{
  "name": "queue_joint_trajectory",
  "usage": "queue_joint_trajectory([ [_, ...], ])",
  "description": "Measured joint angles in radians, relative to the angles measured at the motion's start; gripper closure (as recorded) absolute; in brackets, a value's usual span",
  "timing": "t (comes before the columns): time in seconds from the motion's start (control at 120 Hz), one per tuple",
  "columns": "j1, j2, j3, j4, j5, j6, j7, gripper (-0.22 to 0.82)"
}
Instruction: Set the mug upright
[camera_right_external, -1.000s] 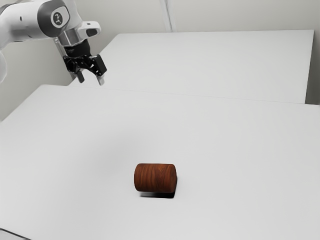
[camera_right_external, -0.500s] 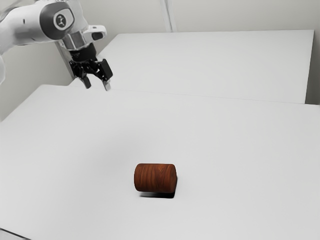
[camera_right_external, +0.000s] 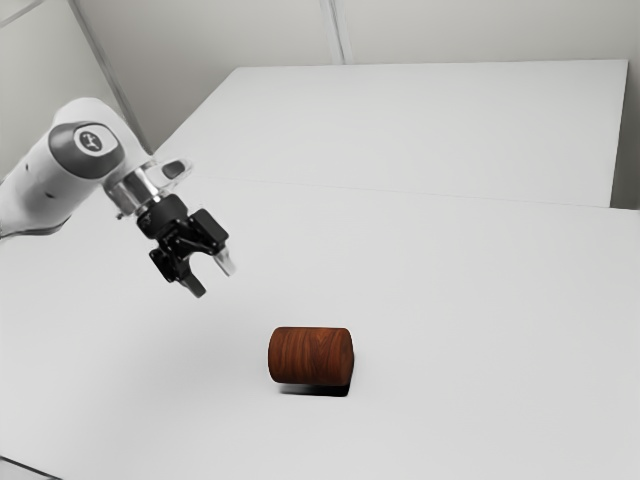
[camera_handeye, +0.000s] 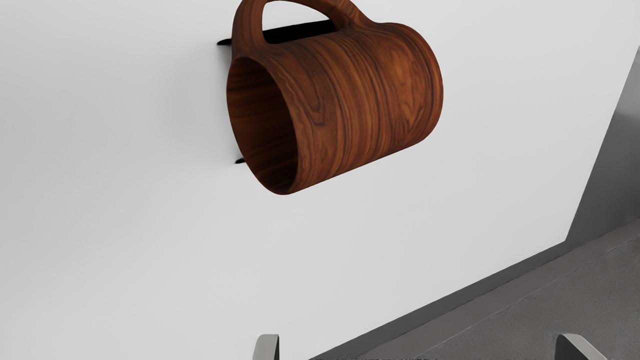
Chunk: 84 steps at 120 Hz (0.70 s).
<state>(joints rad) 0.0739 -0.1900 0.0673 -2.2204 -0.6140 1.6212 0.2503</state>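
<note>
Black and metal-grey, the jaws stand wide apart above the surface (camera_right_external: 450, 290), tilted rather than straight down. In the exterior view one fingertip (camera_right_external: 225, 262) is pale and the other (camera_right_external: 193, 286) is dark. In the wrist view the gap between the two is broad, and both are apart from the mug (camera_right_external: 311, 355).

The mug lies on its side on the surface, down and toward the exterior view's right from the jaws. It is reddish-brown wood, with dark grain wrapping around its rounded body. The wrist view looks partway into the open mouth (camera_handeye: 260, 120), where the inner wall falls into deep shade. A thick curved handle (camera_handeye: 247, 25) of the same wood arches from the side of the mug farther from the fingertips, part of it cut off by the picture's edge. Black shadow shows through the handle's loop, with small dark patches beside the mouth.

Behind the jaws, the white and grey arm (camera_right_external: 60, 180) comes in from the exterior view's left, bent at a rounded joint.

The surface is smooth and white around the mug. Past its corner, the wrist view shows a grey floor (camera_handeye: 565, 305). Beyond the surface in the exterior view are a large white panel (camera_right_external: 420, 125) and a pale wall (camera_right_external: 480, 30).
</note>
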Motion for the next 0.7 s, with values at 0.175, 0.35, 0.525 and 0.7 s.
queue_joint_trajectory([
  [0.175, 0.032, 0.02, 0.003, -0.113, -0.151, 0.058, 0.094, 0.0],
  [0.35, 0.033, 0.073, 0.003, -0.218, -0.312, 0.155, 0.2, 0.0],
  [0.525, 0.034, 0.121, 0.002, -0.25, -0.44, 0.231, 0.299, 0.0],
  [0.7, 0.021, 0.163, 0.002, -0.304, -0.581, 0.257, 0.396, 0.0],
])
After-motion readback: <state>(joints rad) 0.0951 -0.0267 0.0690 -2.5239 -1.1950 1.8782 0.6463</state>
